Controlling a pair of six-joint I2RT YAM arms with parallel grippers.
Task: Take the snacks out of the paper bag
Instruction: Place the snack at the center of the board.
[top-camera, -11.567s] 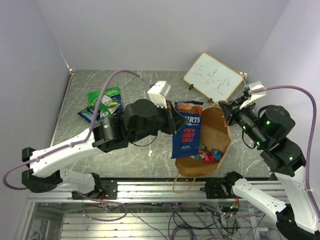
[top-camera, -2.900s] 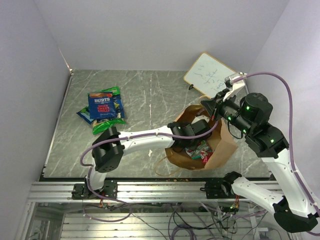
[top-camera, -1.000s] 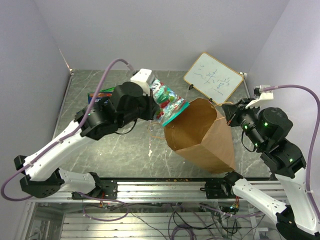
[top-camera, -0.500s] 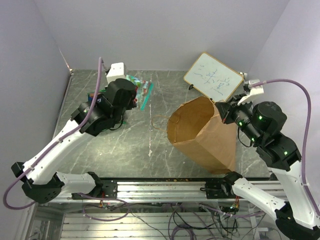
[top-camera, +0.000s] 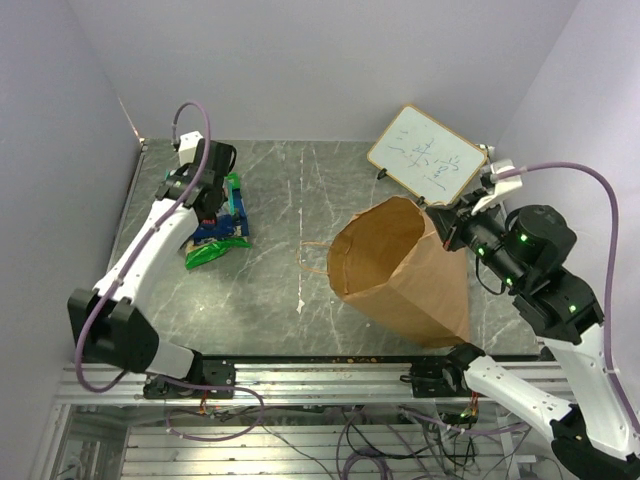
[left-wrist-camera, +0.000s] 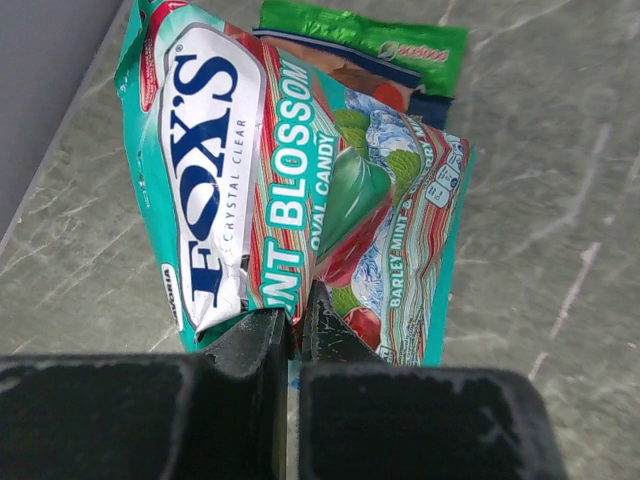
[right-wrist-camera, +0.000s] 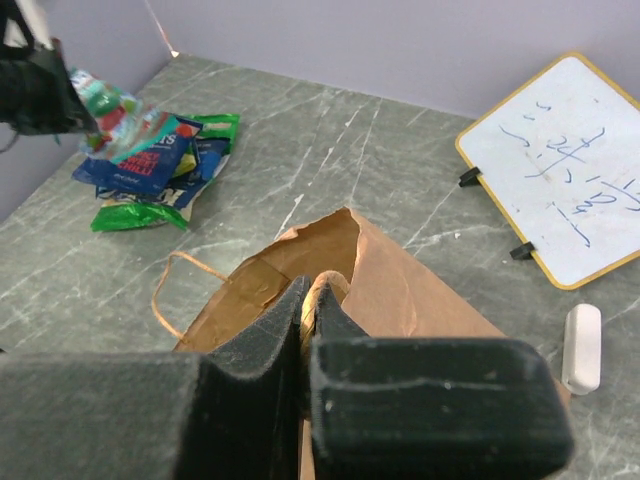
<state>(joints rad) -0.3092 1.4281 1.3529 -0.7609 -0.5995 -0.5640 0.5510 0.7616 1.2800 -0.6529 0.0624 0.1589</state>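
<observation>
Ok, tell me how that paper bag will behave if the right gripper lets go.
Probably slumps over: the paper bag leans, held up only by the right gripper. Its creased, thin walls suggest it is light and easily crushed.

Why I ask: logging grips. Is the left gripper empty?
No, the left gripper pinches the candy packet by its lower edge.

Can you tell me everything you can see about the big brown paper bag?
The big brown paper bag looks like crinkly kraft paper, with a wide rectangular mouth. It is held tilted over the grey marbled table, and its mouth gapes toward the left arm's side. The right hand is shut, pinching the bag by one twisted handle. The other thin twisted handle loops out from the rim. From above, its inside looks empty.
</observation>
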